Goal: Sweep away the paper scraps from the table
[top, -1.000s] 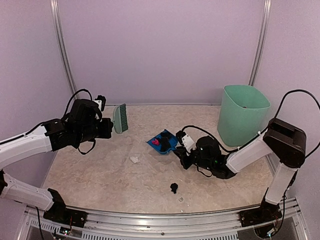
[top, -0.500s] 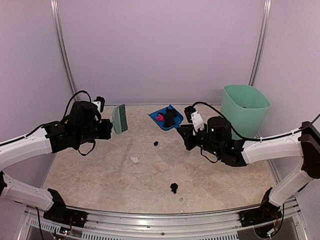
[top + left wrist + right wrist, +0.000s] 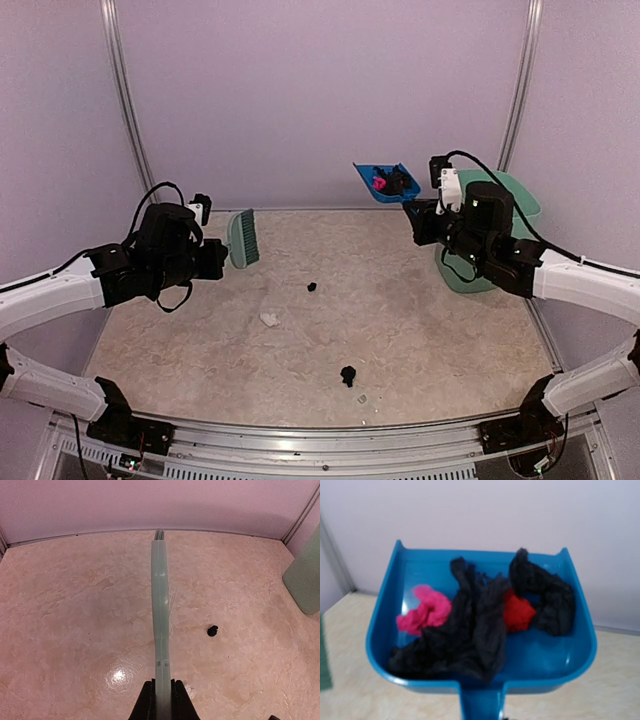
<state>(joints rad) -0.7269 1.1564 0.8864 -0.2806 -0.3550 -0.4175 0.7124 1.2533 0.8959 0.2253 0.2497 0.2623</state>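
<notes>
My right gripper (image 3: pixel 430 207) is shut on the handle of the blue dustpan (image 3: pixel 372 173) and holds it level, high above the table (image 3: pixel 440 330), just left of the bin. In the right wrist view the dustpan (image 3: pixel 570 655) holds black scraps (image 3: pixel 470 630), a pink one (image 3: pixel 425 612) and a red one (image 3: pixel 519 611). My left gripper (image 3: pixel 216 258) is shut on the green brush (image 3: pixel 241 237), held above the table's left side; the left wrist view shows the brush (image 3: pixel 160 605) edge-on. On the table lie a black scrap (image 3: pixel 313 287), a white one (image 3: pixel 268 319) and another black one (image 3: pixel 348 376).
The mint-green bin (image 3: pixel 515 205) stands at the back right, partly behind my right arm, and shows at the right edge of the left wrist view (image 3: pixel 305 580). A tiny pale bit (image 3: pixel 363 399) lies near the front rail (image 3: pixel 320 435). Walls close the back and sides.
My right arm has lifted the dustpan off the table and carried it up and right toward the bin. A small black scrap now lies where the pan was. My left arm has not moved.
</notes>
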